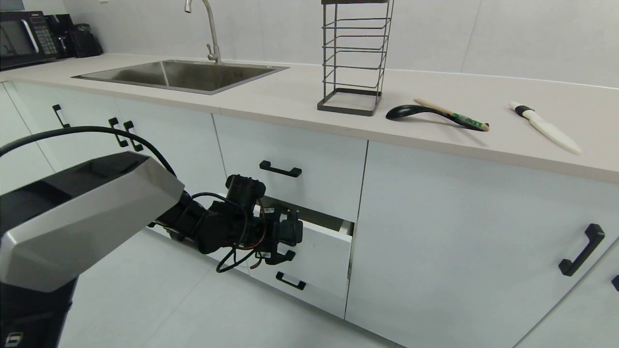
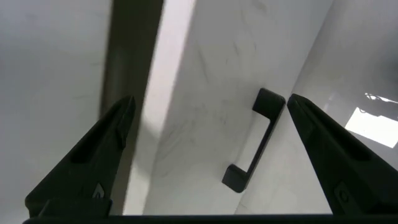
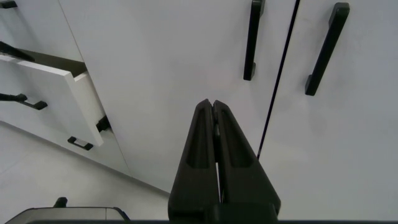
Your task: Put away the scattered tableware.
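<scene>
Left tool [image 1: 285, 237] spread apart at partly open drawer [image 1: 321, 251] (handle [image 2: 252, 140] just ahead, no contact). Right tool [image 3: 212, 106] pressed together. Spoon [image 1: 411, 112], knife [image 1: 546, 128] lie on counter [image 1: 290, 96].

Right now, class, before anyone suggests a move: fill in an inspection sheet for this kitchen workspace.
Surface: pale countertop, tableware on its right part.
Job's things: black ladle; wooden chopsticks lying along its handle; white knife; drawer partly open below.
Clutter: wire rack, upright beside the ladle.
Grippers: left gripper open, facing a drawer handle; right gripper shut, facing cabinet doors.
Cables: black cable arcs over the left arm.
Surroundings: sink, faucet, microwave.
</scene>
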You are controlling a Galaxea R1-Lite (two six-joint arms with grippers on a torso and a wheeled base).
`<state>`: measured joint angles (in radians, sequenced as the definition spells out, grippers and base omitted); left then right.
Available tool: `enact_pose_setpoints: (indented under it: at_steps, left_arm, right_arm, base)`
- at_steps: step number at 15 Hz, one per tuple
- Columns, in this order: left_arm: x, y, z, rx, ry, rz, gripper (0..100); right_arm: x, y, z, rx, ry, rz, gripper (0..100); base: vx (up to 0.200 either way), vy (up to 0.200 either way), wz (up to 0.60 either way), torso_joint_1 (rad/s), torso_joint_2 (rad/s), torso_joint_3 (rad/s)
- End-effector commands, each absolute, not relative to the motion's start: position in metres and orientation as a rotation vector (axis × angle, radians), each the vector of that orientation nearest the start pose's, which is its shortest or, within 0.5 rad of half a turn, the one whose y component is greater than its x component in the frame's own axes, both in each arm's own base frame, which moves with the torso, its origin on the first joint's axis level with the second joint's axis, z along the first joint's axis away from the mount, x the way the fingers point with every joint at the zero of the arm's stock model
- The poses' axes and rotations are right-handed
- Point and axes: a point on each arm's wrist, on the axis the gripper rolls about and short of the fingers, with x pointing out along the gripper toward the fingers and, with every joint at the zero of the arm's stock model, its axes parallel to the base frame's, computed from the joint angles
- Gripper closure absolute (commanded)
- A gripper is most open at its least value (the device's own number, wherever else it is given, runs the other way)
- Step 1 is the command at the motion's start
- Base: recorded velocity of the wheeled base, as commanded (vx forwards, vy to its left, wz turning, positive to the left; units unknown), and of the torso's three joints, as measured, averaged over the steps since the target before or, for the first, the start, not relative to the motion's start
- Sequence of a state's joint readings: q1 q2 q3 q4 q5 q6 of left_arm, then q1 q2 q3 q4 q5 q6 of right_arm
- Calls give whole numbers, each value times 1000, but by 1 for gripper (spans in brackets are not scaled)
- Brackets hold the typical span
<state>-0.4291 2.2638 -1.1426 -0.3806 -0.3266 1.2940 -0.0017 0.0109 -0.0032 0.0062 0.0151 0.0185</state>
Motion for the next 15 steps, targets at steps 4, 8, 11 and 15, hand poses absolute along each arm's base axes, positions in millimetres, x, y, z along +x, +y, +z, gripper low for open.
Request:
enact_pose_setpoints:
  at_steps: [4,8,11,15]
  left_arm:
    - [334,-170,16,1200,289,-1205,0]
    - [262,-143,64,1201,267,-1215,0]
    - [218,-123,78,1196,264,-1219,0]
    - [194,-111,82,1195,266,-1223,0]
  right_arm:
    - [-22,0,76,19,15,14,100]
    - [-22,0,76,19,15,14,100]
    - [-22,0,76,19,15,14,100]
    - [-22,0,76,19,15,14,100]
  base:
    - [0,0,0,0,0,0]
    - [0,0,0,0,0,0]
    - [0,0,0,0,0,0]
    - [0,0,0,0,0,0]
